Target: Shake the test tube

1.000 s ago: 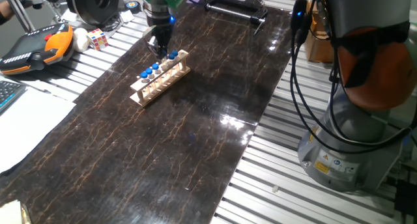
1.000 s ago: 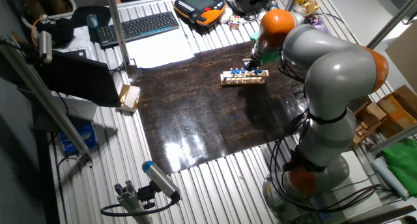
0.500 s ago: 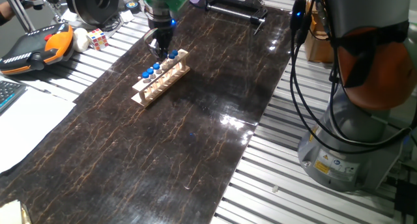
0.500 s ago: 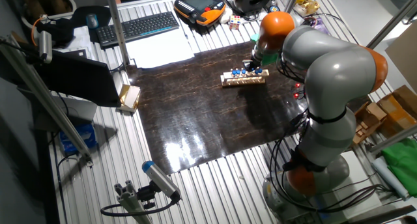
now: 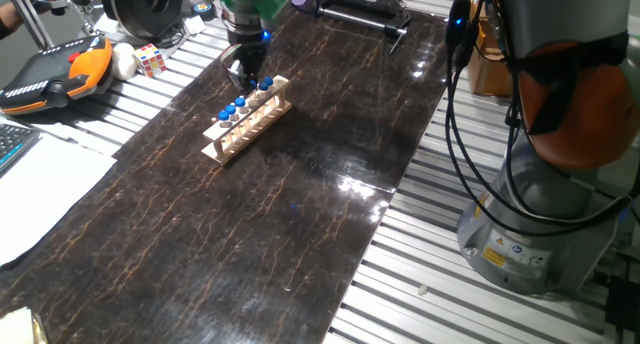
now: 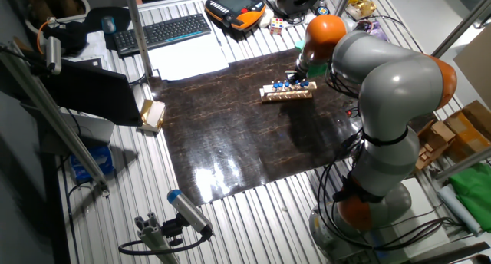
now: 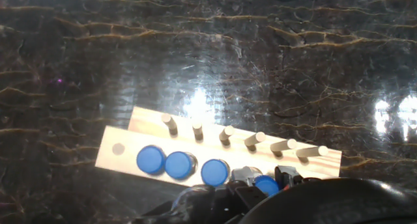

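Bench (image 5: 300,234): dark, gold-veined mat over slatted aluminium, glossy with lamp glare. Arm (image 6: 383,80): grey with orange joints, reaching over the bench's far end to the rack. Rack (image 7: 169,129): light wood, lying at a slant on the mat, one row of holes along one side and a row of six short pegs along the other. Contents: blue-capped tubes upright in the holes; the hand view shows three caps (image 7: 179,165) side by side, one empty hole at the rack's left end, and a fourth cap between the fingers; anything further right is hidden by the hand. Fingers (image 7: 266,180): set narrowly either side of the tube (image 7: 266,185), close against its cap; whether they already grip it cannot be told. Tube: seated in the rack, near the end under the hand. Progress, as judged: early; approach and alignment appear done, the tube is not lifted. Left to do: a firm grip, a straight pull clear of the rack, then the shaking itself.
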### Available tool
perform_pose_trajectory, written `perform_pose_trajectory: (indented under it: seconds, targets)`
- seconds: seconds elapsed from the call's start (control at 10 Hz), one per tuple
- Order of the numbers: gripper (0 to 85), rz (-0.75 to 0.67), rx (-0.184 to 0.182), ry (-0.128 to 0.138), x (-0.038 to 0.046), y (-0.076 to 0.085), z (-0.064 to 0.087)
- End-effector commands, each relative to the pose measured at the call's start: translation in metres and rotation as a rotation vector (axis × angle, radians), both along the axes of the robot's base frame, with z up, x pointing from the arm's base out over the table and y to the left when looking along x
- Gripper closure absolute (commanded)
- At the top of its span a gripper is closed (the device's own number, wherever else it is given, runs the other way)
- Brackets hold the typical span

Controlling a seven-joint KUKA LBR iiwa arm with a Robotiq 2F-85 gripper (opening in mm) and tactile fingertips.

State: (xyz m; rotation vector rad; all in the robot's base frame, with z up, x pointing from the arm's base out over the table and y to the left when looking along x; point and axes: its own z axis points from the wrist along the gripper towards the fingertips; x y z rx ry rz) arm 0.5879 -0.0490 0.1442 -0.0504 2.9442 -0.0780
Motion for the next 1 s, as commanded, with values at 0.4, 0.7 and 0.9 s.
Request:
perform_pose_trajectory:
  seconds: [0.4,0.7,0.9]
  targets:
    - [49.3,0.005,0.005,0.028,0.0012,-0.003,0.012]
    - [52.0,-0.03,0.016,0.037,0.0011,0.01,0.025]
    - [63.3,-0.045,0.026,0.073,0.0,0.021,0.038]
